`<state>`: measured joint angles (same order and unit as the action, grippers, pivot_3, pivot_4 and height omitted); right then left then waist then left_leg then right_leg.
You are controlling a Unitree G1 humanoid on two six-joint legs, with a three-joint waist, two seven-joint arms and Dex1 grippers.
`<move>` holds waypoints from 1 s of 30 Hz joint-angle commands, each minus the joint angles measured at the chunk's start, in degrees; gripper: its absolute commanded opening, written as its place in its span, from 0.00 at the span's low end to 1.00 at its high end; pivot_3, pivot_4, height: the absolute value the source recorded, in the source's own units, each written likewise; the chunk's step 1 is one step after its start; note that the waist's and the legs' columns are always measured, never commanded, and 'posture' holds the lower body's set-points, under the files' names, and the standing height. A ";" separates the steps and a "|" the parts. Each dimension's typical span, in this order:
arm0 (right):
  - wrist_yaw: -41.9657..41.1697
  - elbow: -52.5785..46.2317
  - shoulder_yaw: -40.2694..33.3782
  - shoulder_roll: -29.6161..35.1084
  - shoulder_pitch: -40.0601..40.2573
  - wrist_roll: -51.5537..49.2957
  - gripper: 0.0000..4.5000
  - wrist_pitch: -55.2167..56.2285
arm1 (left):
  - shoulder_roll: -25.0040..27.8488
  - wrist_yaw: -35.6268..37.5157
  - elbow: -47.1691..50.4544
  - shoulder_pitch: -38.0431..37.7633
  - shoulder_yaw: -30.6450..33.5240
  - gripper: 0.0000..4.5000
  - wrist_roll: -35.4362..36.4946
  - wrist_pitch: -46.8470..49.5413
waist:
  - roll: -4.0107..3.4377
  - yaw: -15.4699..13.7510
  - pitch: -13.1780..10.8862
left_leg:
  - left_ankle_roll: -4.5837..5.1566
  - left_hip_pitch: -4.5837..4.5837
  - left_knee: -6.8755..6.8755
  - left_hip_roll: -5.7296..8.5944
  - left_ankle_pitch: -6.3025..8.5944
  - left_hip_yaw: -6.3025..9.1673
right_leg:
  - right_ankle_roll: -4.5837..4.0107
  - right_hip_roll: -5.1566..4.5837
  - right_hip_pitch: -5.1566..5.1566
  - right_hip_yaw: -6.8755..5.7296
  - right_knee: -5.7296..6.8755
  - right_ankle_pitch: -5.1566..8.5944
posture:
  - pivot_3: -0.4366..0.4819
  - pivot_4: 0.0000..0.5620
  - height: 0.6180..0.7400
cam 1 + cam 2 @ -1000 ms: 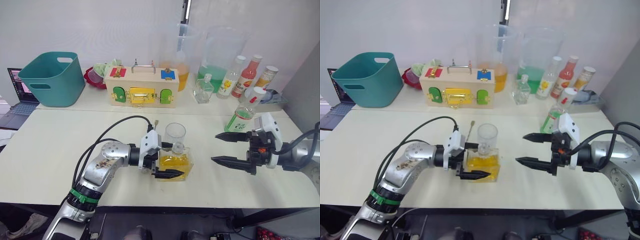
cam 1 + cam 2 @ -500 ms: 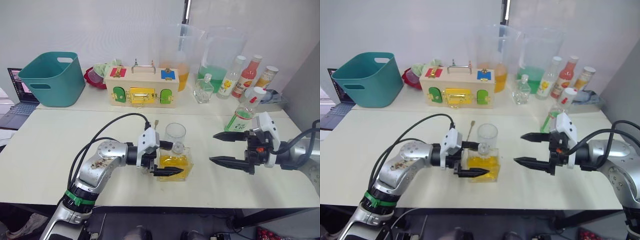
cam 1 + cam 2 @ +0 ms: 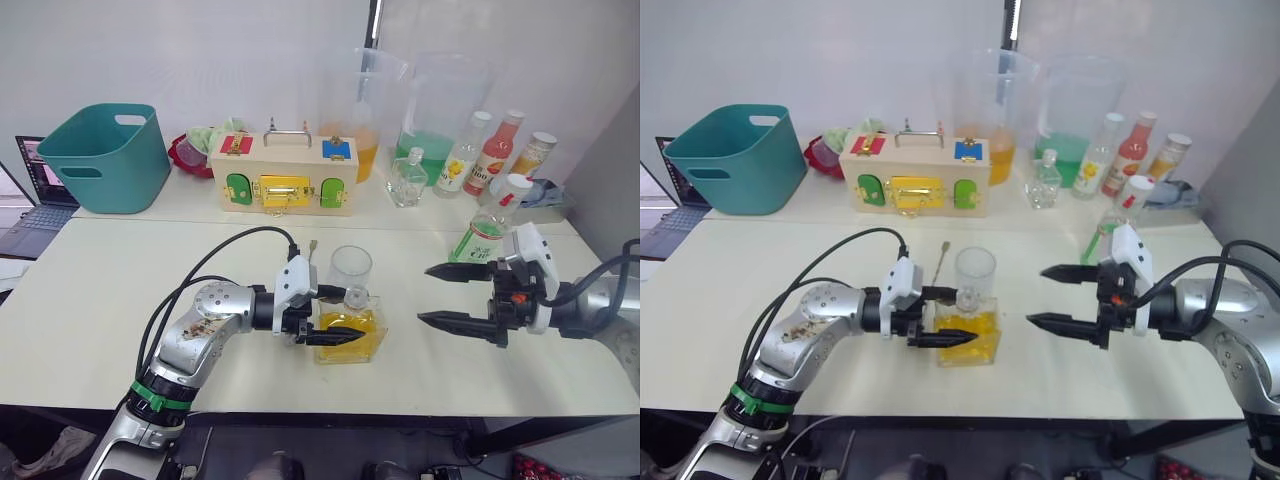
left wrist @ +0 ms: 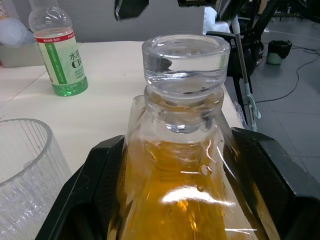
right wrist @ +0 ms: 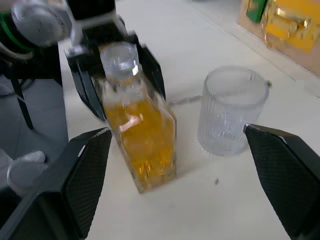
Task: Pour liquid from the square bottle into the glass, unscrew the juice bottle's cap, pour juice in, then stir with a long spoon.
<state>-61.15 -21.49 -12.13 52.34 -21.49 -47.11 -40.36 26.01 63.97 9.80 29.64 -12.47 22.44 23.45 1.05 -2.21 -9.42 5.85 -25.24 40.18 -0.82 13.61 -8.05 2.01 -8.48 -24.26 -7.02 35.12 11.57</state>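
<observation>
Left gripper point(image 3: 338, 316) clamps one square bottle point(image 3: 352, 335); right gripper point(image 3: 447, 296) spread wide; one glass point(image 3: 351, 270).

Head cameras look down over the table point(image 3: 100, 300); both close wrist views share the square bottle point(image 5: 142, 135).

The squat square glass bottle point(image 3: 350, 334) sits mid-table, the clear cylindrical tumbler point(image 3: 351, 270) just behind it, the slim green-labelled plastic bottle point(image 3: 489, 226) toward the right edge.

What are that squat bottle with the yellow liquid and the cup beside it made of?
The square bottle looks like thick clear glass: heavy stopper, sharp glossy highlights. The glass also seems glass, with fine vertical ribbing, though clear plastic can't be ruled out.
</observation>
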 commanded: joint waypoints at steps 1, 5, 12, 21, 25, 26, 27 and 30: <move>2.16 -3.25 -0.09 -0.78 -3.88 -2.90 1.00 -1.50 | -1.05 0.21 0.29 1.32 0.15 0.62 0.36 -2.68 | 0.00 -0.13 0.00 | 0.00 0.00 0.00 0.00 0.00 0.01 | 0.00 0.00 0.00 0.00 0.00 0.00 | 0.48 0.27 0.94; 4.85 -4.94 4.82 -3.28 -7.96 -1.38 1.00 -2.68 | -1.37 0.44 -0.27 1.32 0.11 0.62 0.15 -3.32 | 0.00 -0.16 0.00 | 0.00 -0.01 0.02 0.01 0.01 0.02 | 0.00 -0.01 0.03 0.00 -0.04 0.00 | 0.48 0.27 0.94; 7.54 -5.76 12.67 -6.65 -13.21 2.16 1.00 -3.98 | -1.64 0.52 -0.78 1.04 -0.13 0.62 -0.20 -3.83 | -0.01 -0.13 0.00 | -0.01 -0.01 0.03 0.03 0.00 0.00 | 0.00 -0.02 0.00 -0.01 0.00 0.00 | 0.48 0.27 0.94; 9.20 -5.35 17.05 -9.59 -15.32 4.31 0.73 -4.70 | -1.85 0.24 -0.72 0.99 -0.33 0.62 -0.54 -3.80 | -0.01 -0.06 0.00 | 0.00 -0.01 0.02 0.03 0.00 -0.02 | 0.01 0.00 0.01 -0.03 0.01 0.00 | 0.48 0.27 0.94; 9.43 -5.21 17.78 -9.84 -15.55 5.09 0.44 -5.14 | -1.83 0.22 -1.06 0.91 -0.38 0.62 -1.04 -4.08 | -0.02 -0.09 0.00 | 0.00 -0.01 0.03 0.04 0.00 -0.03 | 0.00 0.00 0.01 -0.03 0.01 0.00 | 0.48 0.27 0.94; 9.32 -5.25 18.01 -9.58 -15.50 5.51 0.36 -5.23 | -1.79 0.21 -1.09 0.87 -0.36 0.62 -1.15 -4.09 | -0.02 -0.09 0.00 | 0.00 -0.01 0.03 0.04 0.00 -0.03 | 0.00 0.00 0.01 -0.03 0.01 0.00 | 0.48 0.27 0.94; 9.16 -5.31 18.25 -9.33 -15.35 6.00 0.29 -5.28 | -1.75 0.21 -1.09 0.83 -0.34 0.62 -1.24 -4.11 | -0.02 -0.08 0.00 | 0.00 -0.01 0.03 0.04 0.00 -0.03 | 0.00 0.00 0.02 -0.03 0.01 0.00 | 0.48 0.27 0.94; 8.37 -5.37 18.83 -8.82 -14.58 7.29 0.23 -4.86 | -1.65 0.16 -1.22 0.77 -0.32 0.62 -1.48 -4.22 | -0.02 -0.08 0.01 | 0.00 -0.01 0.03 0.03 0.00 -0.02 | 0.00 0.01 0.01 -0.03 0.01 0.00 | 0.48 0.27 0.94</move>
<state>-52.29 -25.94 6.63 42.31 -36.08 -41.11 -45.55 24.47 64.61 8.03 29.78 -12.65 21.41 20.93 1.03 -2.29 -9.41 5.85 -25.25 40.20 -0.79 13.62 -8.07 2.02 -8.48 -24.24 -7.05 35.14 11.57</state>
